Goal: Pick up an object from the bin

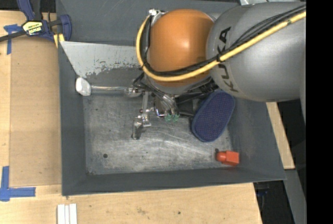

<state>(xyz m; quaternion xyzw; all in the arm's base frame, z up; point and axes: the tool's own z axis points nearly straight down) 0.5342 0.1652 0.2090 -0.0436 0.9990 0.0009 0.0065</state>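
Over the bare middle of the bin [112, 153], we are hanging our gripper [138, 128]; we cannot tell if it is open or closed. A blue oval pad [213, 116] is lying near it, so we should be lining up right above that first.

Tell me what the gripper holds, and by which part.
Nothing seen held: the gripper is over bare bin floor, between the white-headed tool and the blue oval pad.

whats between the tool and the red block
The gripper, over bare bin floor, in the camera view, between the tool and the red block; the blue oval pad lies beside that stretch.
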